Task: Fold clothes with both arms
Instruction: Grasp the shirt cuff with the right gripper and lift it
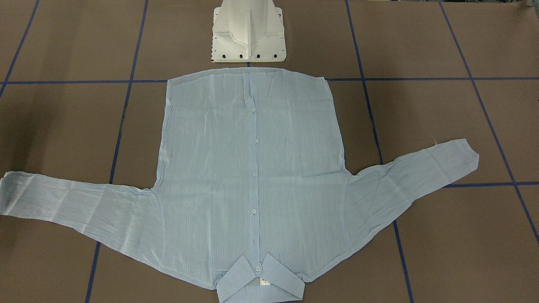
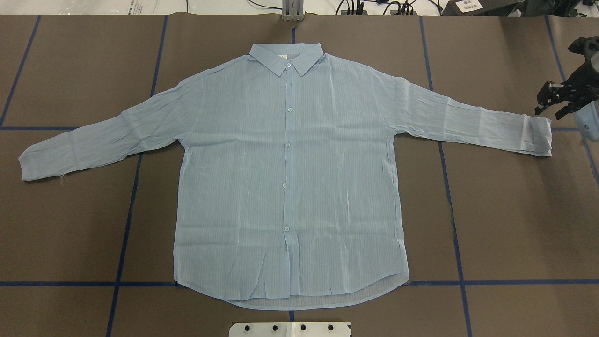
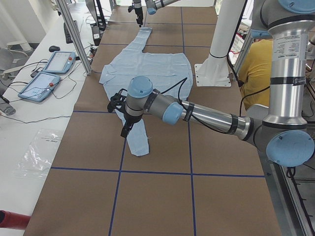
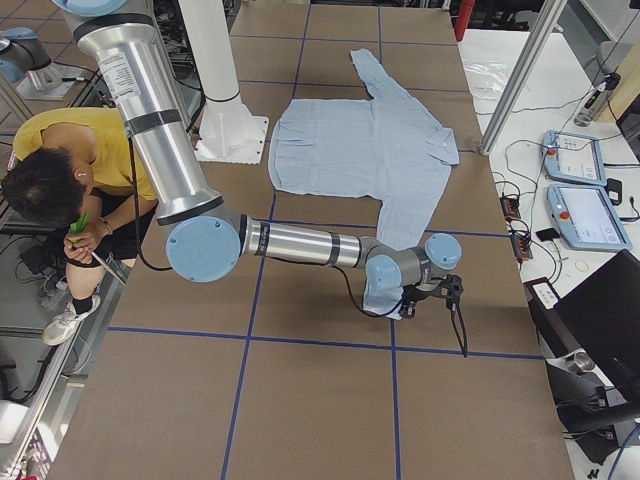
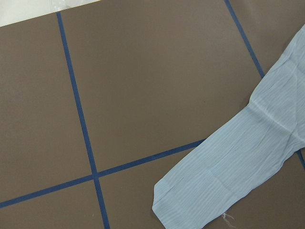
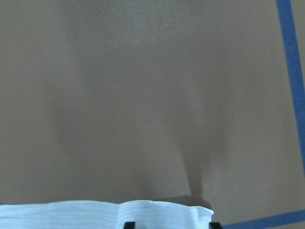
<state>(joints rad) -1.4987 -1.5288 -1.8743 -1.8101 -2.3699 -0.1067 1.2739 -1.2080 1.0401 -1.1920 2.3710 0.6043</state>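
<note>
While flat, shirt (image 2: pixel 234 178) near right pincer (image 2: pixel 548 111)

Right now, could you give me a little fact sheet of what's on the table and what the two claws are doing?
Shirt: light blue, buttoned, flat on table, sleeves spread
Collar: on the side away from the white base
Left gripper: near the left-side cuff; open or shut unclear
Right gripper: open, at the right-side cuff
Folding: not begun
</note>
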